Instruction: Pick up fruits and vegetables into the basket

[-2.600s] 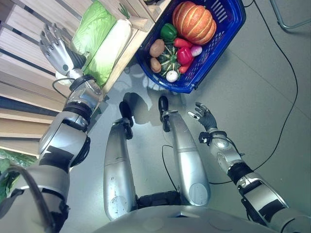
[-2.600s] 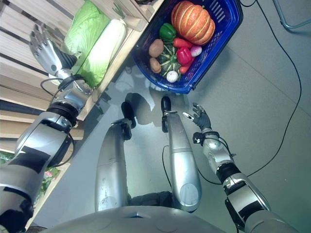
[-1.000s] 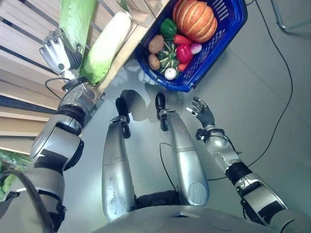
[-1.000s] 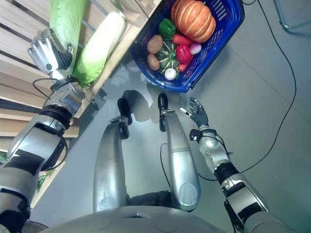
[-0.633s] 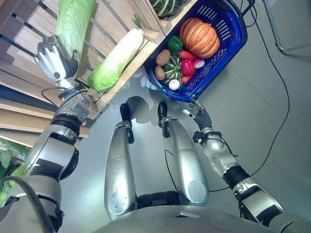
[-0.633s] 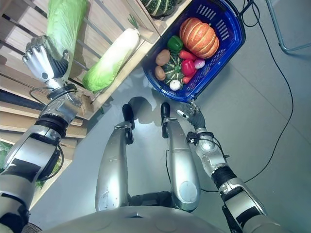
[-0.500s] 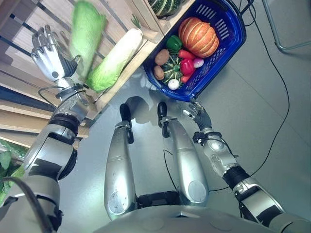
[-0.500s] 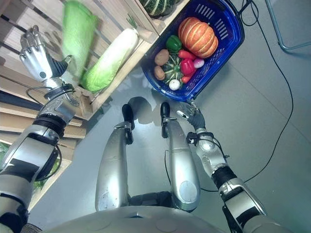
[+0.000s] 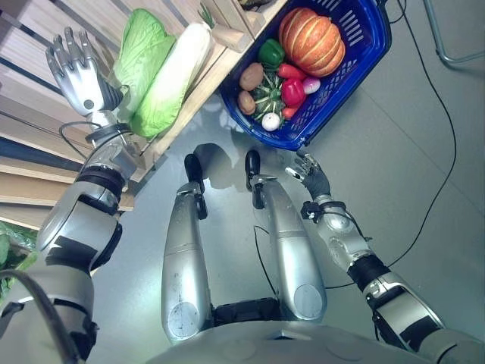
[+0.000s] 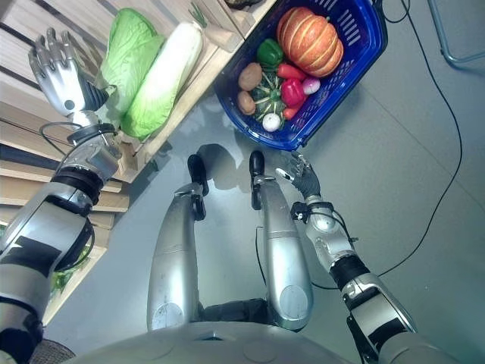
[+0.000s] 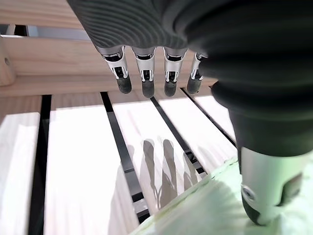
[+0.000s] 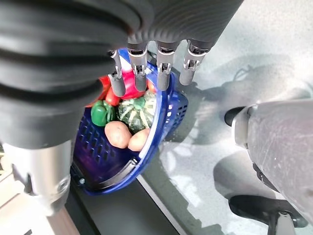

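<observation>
- Reaching up at the far left, the left hand [image 9: 78,74] hangs over the slatted wooden shelf [image 9: 30,45] with its fingers spread and straight, holding nothing; its thumb [image 11: 266,183] sits just at the edge of the cabbage, which suggests it is placed to get round the leaves.
- Next along, the green cabbage [image 9: 142,49] lies on the shelf with the long white radish [image 9: 173,76] pressed against its side, both near the shelf's front lip and so within easy reach.
- Further right, the blue basket [image 9: 356,53] rests on the floor below the shelf edge, so produce has a short way to travel; it holds a pumpkin [image 9: 311,36], a green pepper [image 9: 270,52], potatoes [image 9: 251,76] and more.
- At the right, the right hand [image 10: 305,179] hovers near the basket's rim, fingers loosely open and empty, probably waiting to steady it.
</observation>
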Controlling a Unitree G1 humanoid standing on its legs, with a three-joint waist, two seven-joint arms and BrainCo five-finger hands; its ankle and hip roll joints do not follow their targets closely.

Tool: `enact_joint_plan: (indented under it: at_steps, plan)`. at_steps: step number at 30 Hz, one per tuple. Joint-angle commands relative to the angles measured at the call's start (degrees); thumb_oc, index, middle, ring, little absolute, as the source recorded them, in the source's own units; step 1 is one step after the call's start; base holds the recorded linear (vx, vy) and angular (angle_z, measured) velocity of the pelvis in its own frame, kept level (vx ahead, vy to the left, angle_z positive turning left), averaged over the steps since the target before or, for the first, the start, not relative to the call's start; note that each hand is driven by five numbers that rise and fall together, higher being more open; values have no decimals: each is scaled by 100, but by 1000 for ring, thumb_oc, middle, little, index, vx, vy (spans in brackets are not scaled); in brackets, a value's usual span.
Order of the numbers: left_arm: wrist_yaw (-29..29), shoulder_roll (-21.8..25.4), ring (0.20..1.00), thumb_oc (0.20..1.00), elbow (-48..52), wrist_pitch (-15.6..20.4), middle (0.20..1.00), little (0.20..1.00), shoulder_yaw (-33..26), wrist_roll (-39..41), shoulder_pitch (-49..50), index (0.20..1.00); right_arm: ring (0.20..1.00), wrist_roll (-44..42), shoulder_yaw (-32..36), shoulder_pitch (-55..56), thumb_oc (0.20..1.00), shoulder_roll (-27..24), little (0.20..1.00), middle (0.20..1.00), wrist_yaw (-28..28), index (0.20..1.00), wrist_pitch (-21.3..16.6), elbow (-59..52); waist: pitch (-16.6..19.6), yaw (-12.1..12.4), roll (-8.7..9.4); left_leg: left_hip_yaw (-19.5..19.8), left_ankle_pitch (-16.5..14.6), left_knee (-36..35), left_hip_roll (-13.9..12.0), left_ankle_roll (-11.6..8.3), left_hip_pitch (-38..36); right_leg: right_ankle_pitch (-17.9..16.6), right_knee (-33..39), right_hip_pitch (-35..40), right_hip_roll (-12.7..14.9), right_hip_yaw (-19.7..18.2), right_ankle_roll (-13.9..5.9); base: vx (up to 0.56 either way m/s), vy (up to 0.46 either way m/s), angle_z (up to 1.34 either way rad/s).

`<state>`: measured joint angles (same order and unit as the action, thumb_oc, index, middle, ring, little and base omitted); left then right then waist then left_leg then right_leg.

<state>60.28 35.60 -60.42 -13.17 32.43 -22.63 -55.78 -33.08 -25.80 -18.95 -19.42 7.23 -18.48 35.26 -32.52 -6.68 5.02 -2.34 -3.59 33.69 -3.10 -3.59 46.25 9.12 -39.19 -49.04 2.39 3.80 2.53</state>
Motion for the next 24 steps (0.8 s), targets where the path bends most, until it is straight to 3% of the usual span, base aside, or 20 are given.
enact_joint_plan:
  at_steps: [1, 9, 14, 15, 16, 17, 20, 24]
  plan:
    - [-67, -31, 1000, 1000, -150, 280, 1000, 1000, -33, 151, -46, 1000, 1000, -20, -109, 263, 1000, -168, 1000, 1000, 101, 1000, -120, -271, 273, -73, -116, -393, -162, -2, 184, 132, 250, -253, 338, 107, -148, 53, -391, 0, 0, 0]
    - [-163, -334, 1000, 1000, -362, 570, 1000, 1000, -381, 1030, 34, 1000, 1000, 7, -167, 164, 1000, -34, 1000, 1000, 123, 1000, -147, -187, 273, -72, -89, -361, -93, -101, 226, 116, 327, -298, 407, 13, -186, 43, -414, 0, 0, 0]
    - [-151, -391, 1000, 1000, -395, 654, 1000, 1000, -477, 1160, 82, 1000, 1000, -19, -191, 136, 1000, -11, 1000, 1000, 139, 1000, -122, -173, 273, -60, -68, -355, -87, -131, 227, 106, 305, -299, 442, 40, -185, 57, -417, 0, 0, 0]
    - [58, -430, 1000, 1000, -372, 930, 1000, 1000, -652, 1388, 146, 1000, 1000, -6, -207, 135, 1000, 18, 1000, 1000, 174, 1000, -126, -173, 273, -50, -64, -349, -80, -157, 239, 104, 286, -301, 471, 58, -192, 62, -420, 0, 0, 0]
    - [58, -430, 1000, 1000, -372, 930, 1000, 1000, -652, 1388, 146, 1000, 1000, -6, -207, 135, 1000, 18, 1000, 1000, 174, 1000, -126, -173, 273, -50, -64, -349, -80, -157, 239, 104, 286, -301, 471, 58, -192, 62, -420, 2, -42, 1]
    - [431, -444, 1000, 1000, -280, 1320, 1000, 1000, -845, 1544, 190, 1000, 1000, -28, -220, 128, 1000, 43, 1000, 1000, 205, 1000, -124, -189, 273, -34, -54, -341, -74, -176, 238, 103, 273, -300, 486, 75, -195, 71, -413, 0, -30, 0]
    - [845, -435, 1000, 1000, -99, 1782, 1000, 1000, -1102, 1306, 243, 1000, 1000, -41, -211, 166, 1000, 56, 1000, 1000, 206, 1000, -154, -199, 273, -13, -64, -313, -76, -160, 246, 102, 295, -304, 486, 60, -189, 76, -408, 1, -13, 0]
    - [1296, -545, 1000, 1000, 381, 1921, 1000, 1000, -1250, 880, 506, 1000, 1000, -14, -185, 299, 1000, 96, 1000, 1000, 252, 1000, -153, -317, 273, 50, -78, -282, -110, -148, 268, 92, 259, -292, 489, 111, -173, 109, -410, 8, -25, 0]
